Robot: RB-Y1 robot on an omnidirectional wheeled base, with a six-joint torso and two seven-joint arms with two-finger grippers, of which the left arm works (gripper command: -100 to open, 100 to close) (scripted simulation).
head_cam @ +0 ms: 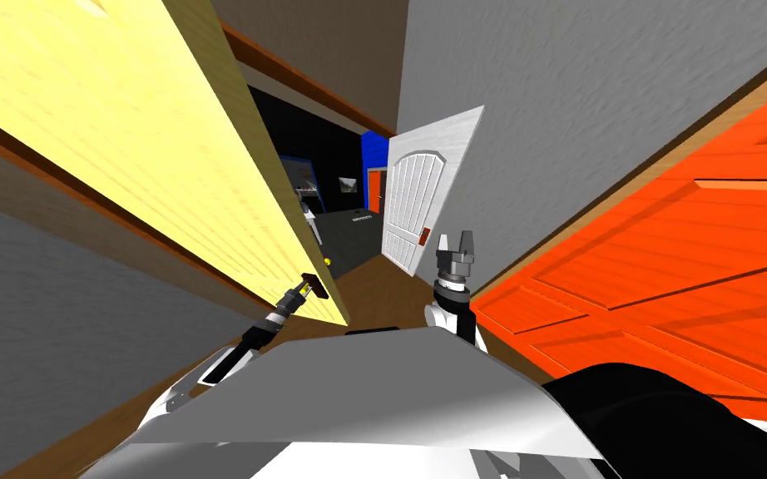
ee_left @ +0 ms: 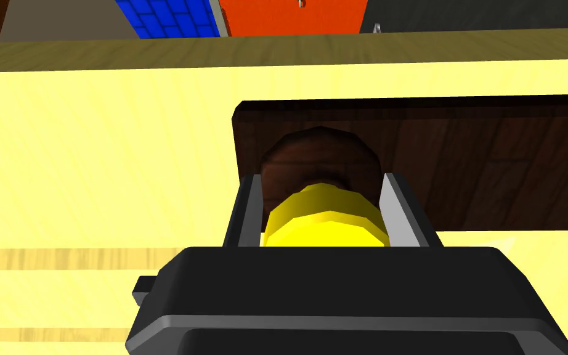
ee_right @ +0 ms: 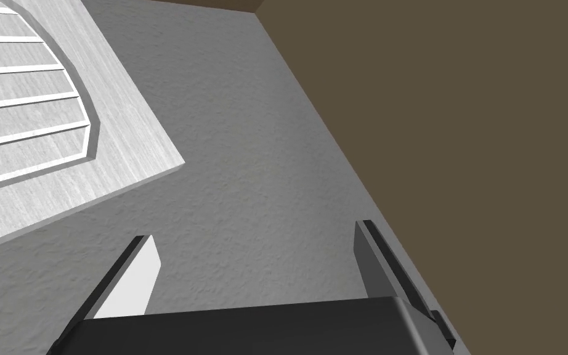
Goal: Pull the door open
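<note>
- Item: yellow door (head_cam: 165,166), a tall plain slab on the robot's left. It is probably rigid and fairly heavy, and should swing on its hinges, not flex.
- Fitting: yellow knob (ee_left: 324,216), round and faceted. It sits on a dark round base over a dark brown plate (ee_left: 492,160), close to the door's free edge.
- Handling: the knob looks hard and smooth, so a straight pull could slip off it. The best hold is deep behind its widest part, with the pull following the door's arc.
- Left gripper (ee_left: 321,185): reaches to the door, with its fingers (ee_left: 251,209) closed against both sides of the knob.
- Right gripper (head_cam: 455,243): raised in the middle of the passage, fingers spread wide, holding nothing.
</note>
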